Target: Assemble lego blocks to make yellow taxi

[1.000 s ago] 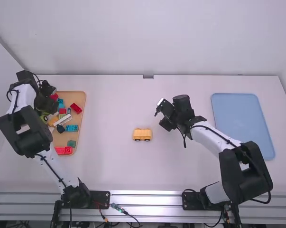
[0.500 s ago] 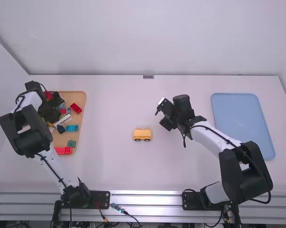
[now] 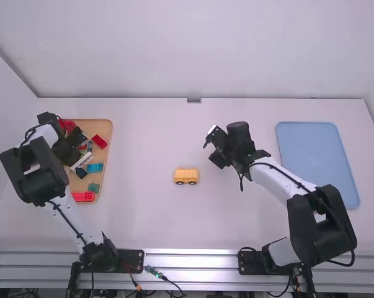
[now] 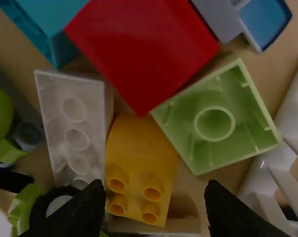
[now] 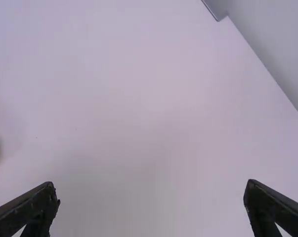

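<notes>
Left gripper (image 3: 65, 151) above tan block tray (image 3: 105, 129), fingers spread over curved yellow brick (image 4: 136, 158), right gripper (image 3: 216, 159) above white table (image 3: 149, 155), fingers apart, yellow wheeled block (image 3: 186, 174) between them.

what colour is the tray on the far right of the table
Light blue; the tray shows best in the high view.

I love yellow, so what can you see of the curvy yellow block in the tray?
The curvy yellow block looks like smooth plastic. One end is rounded; the other has four hollow-topped studs. It lies studs up in the tan tray, between a white block and a green block, its rounded end by a red block. The open left claw isn't holding it.
</notes>
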You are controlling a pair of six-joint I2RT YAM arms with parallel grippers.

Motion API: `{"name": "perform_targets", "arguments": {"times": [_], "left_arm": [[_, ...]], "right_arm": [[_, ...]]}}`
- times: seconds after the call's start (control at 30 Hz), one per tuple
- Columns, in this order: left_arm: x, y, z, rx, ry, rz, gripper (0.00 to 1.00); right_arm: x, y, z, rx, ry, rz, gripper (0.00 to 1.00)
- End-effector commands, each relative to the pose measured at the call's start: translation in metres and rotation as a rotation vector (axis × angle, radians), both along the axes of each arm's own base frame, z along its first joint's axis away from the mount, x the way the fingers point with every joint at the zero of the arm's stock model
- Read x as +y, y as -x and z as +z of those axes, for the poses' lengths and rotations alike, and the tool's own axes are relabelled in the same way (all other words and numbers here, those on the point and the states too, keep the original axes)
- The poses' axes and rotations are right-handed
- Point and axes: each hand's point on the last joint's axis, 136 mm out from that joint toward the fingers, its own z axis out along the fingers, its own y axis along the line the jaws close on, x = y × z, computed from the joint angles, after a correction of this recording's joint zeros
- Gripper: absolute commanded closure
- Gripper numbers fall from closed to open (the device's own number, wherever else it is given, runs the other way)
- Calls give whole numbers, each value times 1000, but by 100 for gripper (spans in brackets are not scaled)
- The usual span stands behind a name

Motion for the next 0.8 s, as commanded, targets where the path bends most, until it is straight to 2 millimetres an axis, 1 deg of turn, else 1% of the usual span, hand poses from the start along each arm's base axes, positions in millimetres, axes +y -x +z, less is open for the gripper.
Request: {"name": "perform_targets", "arguments": {"times": [0.0,0.13,0.3,0.33,0.37,0.4,0.47,0.57,0.63,0.7,0.77], "left_arm": [[3,0,3,-6,4,7,46],[5,3,2,8,-4,11,45],[5,7,1,23,-8,14,34],[6,7,1,25,-12,16,33],[8,9,1,24,-10,22,35],[10,10,1,21,-11,27,39],[13,11,1,12,-7,42,45],[11,12,0,-23,63,21,47],[10,12,-1,-41,90,27,44],[7,10,-1,-69,132,29,40],[2,8,-1,-76,155,7,38]], "right_arm": [[1,-8,17,-37,-19,-9,1],[1,-8,17,-37,-19,-9,1],[1,-8,17,-37,-19,-9,1],[1,-8,17,-37,-19,-9,1],[1,-8,17,-37,-19,-9,1],[1,-8,17,-37,-19,-9,1],[1,-7,17,-36,-18,-9,1],[1,-8,17,-38,-19,-10,1],[1,-8,17,-38,-19,-8,1],[1,-8,17,-41,-21,-9,1],[1,-8,17,-41,-21,-9,1]]}}
